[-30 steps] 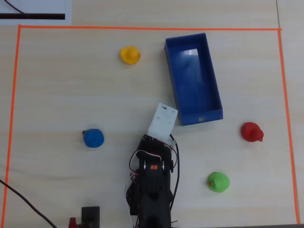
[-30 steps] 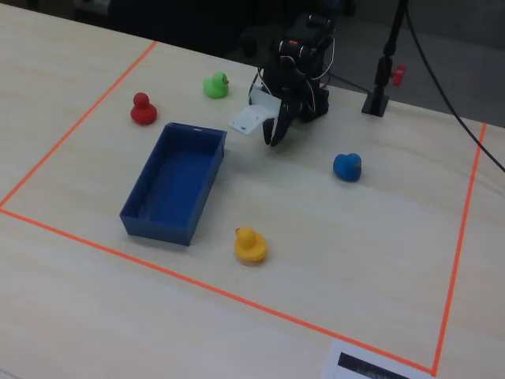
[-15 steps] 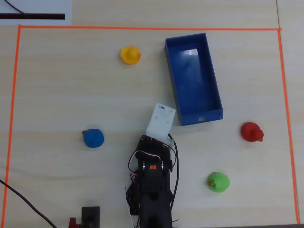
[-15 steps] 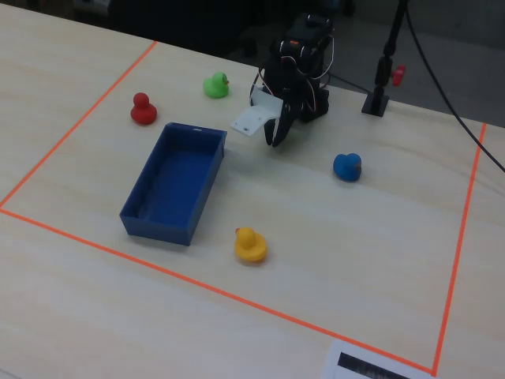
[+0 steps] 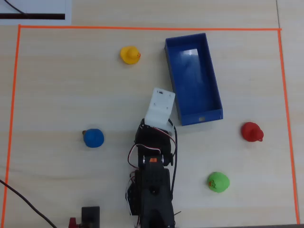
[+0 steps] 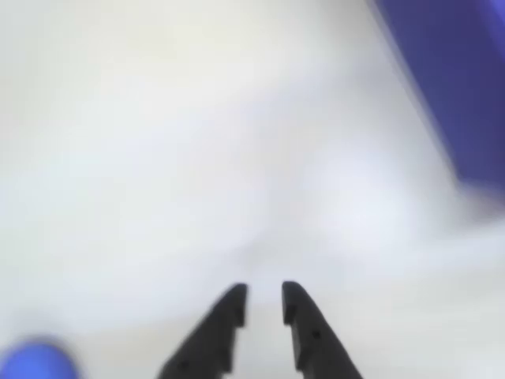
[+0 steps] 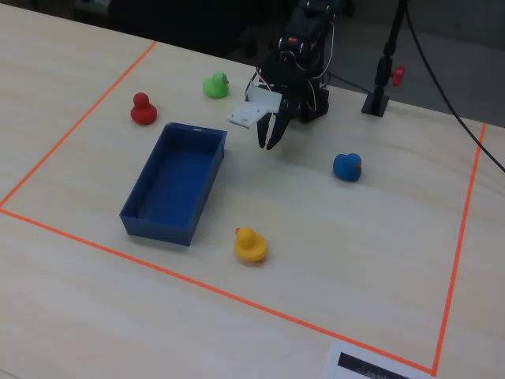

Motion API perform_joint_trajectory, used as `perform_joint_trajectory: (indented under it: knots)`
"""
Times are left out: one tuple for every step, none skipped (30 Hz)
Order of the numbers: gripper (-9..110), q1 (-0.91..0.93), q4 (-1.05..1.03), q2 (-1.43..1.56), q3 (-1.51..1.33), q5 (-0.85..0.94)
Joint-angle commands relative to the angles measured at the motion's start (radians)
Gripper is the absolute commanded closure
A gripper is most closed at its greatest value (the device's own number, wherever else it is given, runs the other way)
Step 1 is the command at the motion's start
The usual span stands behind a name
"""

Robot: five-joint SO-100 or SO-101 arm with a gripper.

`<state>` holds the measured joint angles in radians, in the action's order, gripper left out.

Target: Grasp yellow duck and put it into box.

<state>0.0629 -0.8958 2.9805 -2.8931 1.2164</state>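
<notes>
The yellow duck [image 5: 129,54] sits alone on the table, left of the blue box [image 5: 194,76] in the overhead view, and right of the box [image 7: 177,181] in the fixed view. My gripper [image 7: 268,140] hangs above the table between the box's notched end and the blue duck, well short of the yellow duck. In the blurred wrist view my gripper [image 6: 264,304] shows two black fingers a narrow gap apart with nothing between them; the box [image 6: 458,79] fills the top right. From overhead a white wrist mount [image 5: 160,107] hides the fingers.
A blue duck [image 5: 93,137] lies left of the arm, a red duck [image 5: 251,132] and a green duck [image 5: 218,182] to its right. Orange tape [image 5: 142,28] frames the work area. A black stand [image 7: 379,99] rises beside the arm.
The arm has stretched forward and lifted a little, carrying the white mount and the gripper toward the far side of the table. The ducks and box have not moved.
</notes>
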Motion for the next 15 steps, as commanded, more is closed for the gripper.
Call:
perform_joint_trajectory:
  knots:
    - [83, -0.006, 0.12, -0.179, 0.169, 0.043]
    - [81, -0.011, 0.152, -0.213, 0.206, 0.074]
    - [78, -0.017, 0.198, -0.245, 0.233, 0.094]
    - [75, -0.021, 0.252, -0.278, 0.255, 0.114]
    - [72, -0.025, 0.318, -0.311, 0.268, 0.137]
    - [69, -0.029, 0.402, -0.344, 0.272, 0.163]
    - [67, -0.032, 0.514, -0.376, 0.258, 0.187]
    - [66, -0.032, 0.669, -0.408, 0.222, 0.216]
    - [65, -0.032, 0.881, -0.44, 0.156, 0.258]
    - [64, -0.032, 1.158, -0.483, 0.064, 0.296]
    - [63, -0.044, 1.379, -0.525, -0.014, 0.325]
    - [63, -0.063, 1.485, -0.543, -0.066, 0.337]
    - [63, -0.074, 1.529, -0.561, -0.098, 0.351]
    - [63, -0.078, 1.555, -0.586, -0.12, 0.359]
    - [63, -0.077, 1.563, -0.607, -0.129, 0.362]
